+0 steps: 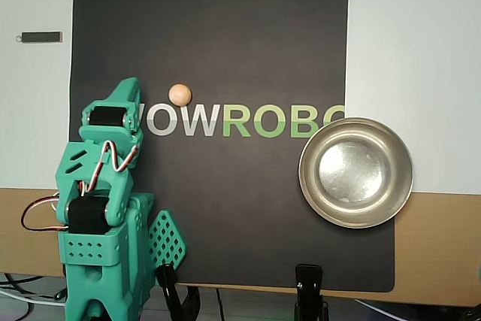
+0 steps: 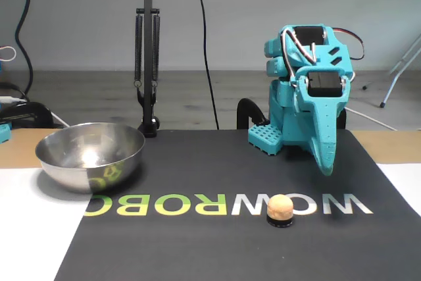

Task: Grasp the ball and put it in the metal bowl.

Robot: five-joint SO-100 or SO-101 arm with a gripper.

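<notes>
While the folded arm's gripper (image 2: 325,166) hangs with jaws pressed together and empty, the ball (image 1: 179,95) sits on the black mat (image 1: 225,35), well apart from the metal bowl (image 1: 355,173); we judge we must spread the jaws, then descend squarely over it.

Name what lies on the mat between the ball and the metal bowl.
Only printed lettering on the black mat, seen overhead, separates the ball from the metal bowl.
</notes>
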